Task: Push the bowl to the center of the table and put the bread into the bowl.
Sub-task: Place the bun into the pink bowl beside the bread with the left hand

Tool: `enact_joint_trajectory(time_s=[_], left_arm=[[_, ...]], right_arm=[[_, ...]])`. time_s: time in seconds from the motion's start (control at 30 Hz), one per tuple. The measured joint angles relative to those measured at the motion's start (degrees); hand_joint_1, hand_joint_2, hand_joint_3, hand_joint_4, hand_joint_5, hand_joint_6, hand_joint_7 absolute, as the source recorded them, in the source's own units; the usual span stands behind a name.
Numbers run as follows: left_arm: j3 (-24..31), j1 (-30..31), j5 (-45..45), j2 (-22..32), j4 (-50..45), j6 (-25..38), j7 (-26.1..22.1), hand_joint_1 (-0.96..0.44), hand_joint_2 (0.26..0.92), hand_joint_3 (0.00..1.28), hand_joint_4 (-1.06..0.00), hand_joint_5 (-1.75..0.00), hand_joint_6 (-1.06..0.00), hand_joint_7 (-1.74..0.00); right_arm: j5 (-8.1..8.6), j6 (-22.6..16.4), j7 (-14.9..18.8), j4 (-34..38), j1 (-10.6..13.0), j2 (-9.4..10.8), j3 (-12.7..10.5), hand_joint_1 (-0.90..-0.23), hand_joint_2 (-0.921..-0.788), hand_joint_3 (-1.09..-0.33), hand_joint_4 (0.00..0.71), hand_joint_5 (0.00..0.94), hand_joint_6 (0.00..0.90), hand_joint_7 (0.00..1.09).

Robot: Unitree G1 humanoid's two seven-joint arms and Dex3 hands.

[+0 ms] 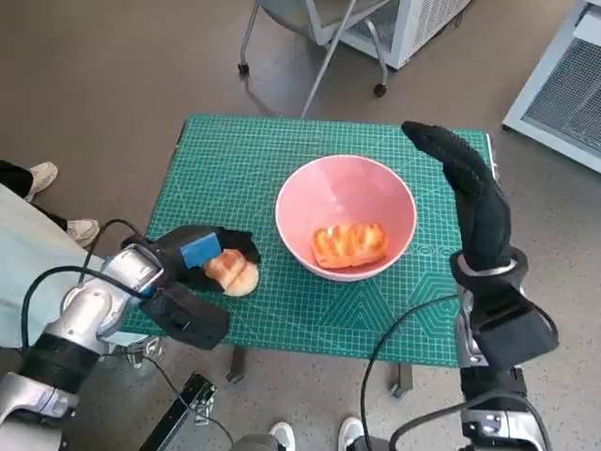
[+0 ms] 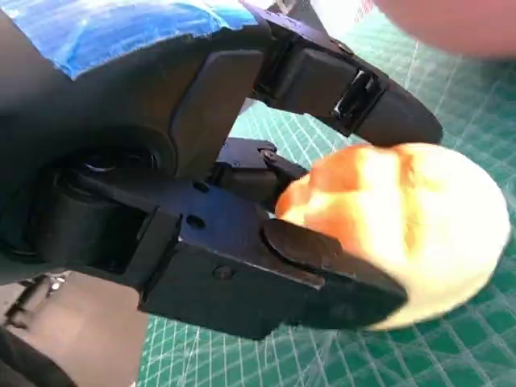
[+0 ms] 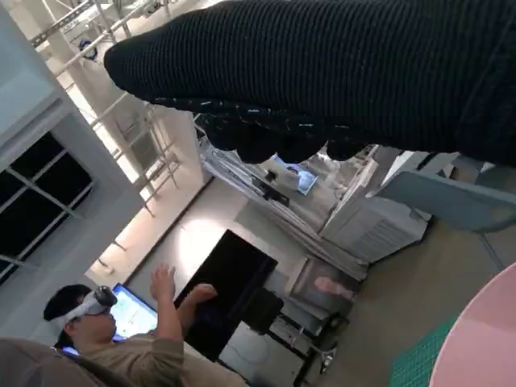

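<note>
A pink bowl point(image 1: 346, 218) stands near the middle of the green mat, with one orange-glazed bread point(image 1: 350, 244) lying inside it. A second, pale round bread roll point(image 1: 233, 272) lies on the mat left of the bowl. My left hand point(image 1: 192, 256) wraps around that roll; in the left wrist view its black fingers point(image 2: 322, 274) close on the bread roll point(image 2: 411, 226) from both sides. My right hand point(image 1: 467, 188) is raised beside the bowl's right rim, fingers stretched out flat, holding nothing. The bowl's rim point(image 3: 484, 339) shows in the right wrist view.
The green cutting mat point(image 1: 235, 160) covers the small table. A wheeled chair base point(image 1: 315, 47) and white units stand beyond the far edge. Shoes point(image 1: 42, 174) show at the left, and other feet at the near edge. A person wearing a headset point(image 3: 89, 322) appears in the right wrist view.
</note>
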Motion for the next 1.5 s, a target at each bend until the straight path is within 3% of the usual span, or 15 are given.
enact_joint_trajectory(time_s=[0.13, 0.3, 0.6, 0.9, 1.07, 1.27, 1.4, 1.43, 1.47, 1.5], left_arm=[[4.12, -0.36, -4.05, 0.40, -3.73, 0.24, -0.75, 0.00, 0.919, 0.06, -0.63, -1.27, -0.71, -1.03], [9.81, -2.40, -9.31, 0.33, -7.39, 1.48, -0.66, 0.00, 0.916, 0.04, -0.65, -1.17, -0.73, -1.09], [14.74, -7.63, -12.68, -2.94, -12.47, 3.38, 3.50, 0.00, 0.913, 0.03, -0.67, -1.12, -0.75, -1.10], [12.23, -12.76, -12.40, -10.32, -12.45, 3.16, 7.67, 0.00, 0.916, 0.01, -0.67, -1.10, -0.78, -1.08], [9.01, -16.27, -12.19, -14.20, -7.78, 1.18, 9.77, 0.00, 0.917, 0.01, -0.68, -1.09, -0.78, -1.08], [5.12, -19.79, -10.81, -17.93, 1.03, -1.03, 11.98, 0.00, 0.920, 0.03, -0.66, -1.12, -0.73, -1.13], [3.06, -21.51, -10.56, -19.89, 7.09, -2.16, 12.65, 0.00, 0.921, 0.13, -0.54, -1.23, -0.63, -1.24], [2.65, -21.88, -10.56, -20.29, 8.55, -2.20, 12.58, -0.12, 0.921, 0.20, -0.46, -1.01, -0.55, -1.34], [2.31, -22.12, -10.63, -20.65, 9.71, -2.09, 12.12, -0.17, 0.921, 0.22, -0.45, -0.89, -0.52, -1.37], [2.05, -22.26, -10.70, -20.93, 10.47, -1.74, 11.35, -0.16, 0.903, 0.23, -0.42, -0.66, -0.43, -1.26]], right_arm=[[0.04, -0.01, 0.00, 0.05, -0.01, 0.01, -0.01, -0.606, -0.921, -0.836, 0.308, 0.054, -0.001, 0.82], [0.05, -0.01, 0.00, 0.18, -0.02, 0.04, -0.01, -0.606, -0.921, -0.836, 0.309, 0.055, -0.001, 0.82], [0.04, -0.10, 0.00, 0.77, -0.16, 0.05, -0.13, -0.614, -0.921, -0.832, 0.310, 0.057, -0.001, 0.82], [0.03, -0.71, 0.00, 1.85, -0.41, 0.07, -0.16, -0.607, -0.921, -0.835, 0.310, 0.058, -0.001, 0.82], [0.01, -0.98, 0.00, 1.98, -0.47, 0.08, -0.17, -0.605, -0.921, -0.837, 0.309, 0.058, -0.001, 0.82], [0.11, -1.08, 0.01, 1.93, -0.43, -0.02, -0.27, -0.591, -0.921, -0.837, 0.309, 0.059, -0.001, 0.82], [0.44, -1.10, 0.05, 1.87, -0.31, -0.21, -0.45, -0.596, -0.921, -0.833, 0.308, 0.059, -0.001, 0.81], [0.66, -1.10, 0.08, 1.84, -0.27, -0.24, -0.49, -0.599, -0.921, -0.831, 0.306, 0.058, -0.001, 0.81], [0.92, -1.12, 0.12, 1.81, -0.23, -0.28, -0.52, -0.600, -0.921, -0.830, 0.306, 0.058, -0.001, 0.81], [1.16, -1.16, 0.18, 1.78, -0.19, -0.31, -0.59, -0.603, -0.921, -0.828, 0.306, 0.057, -0.001, 0.81]])
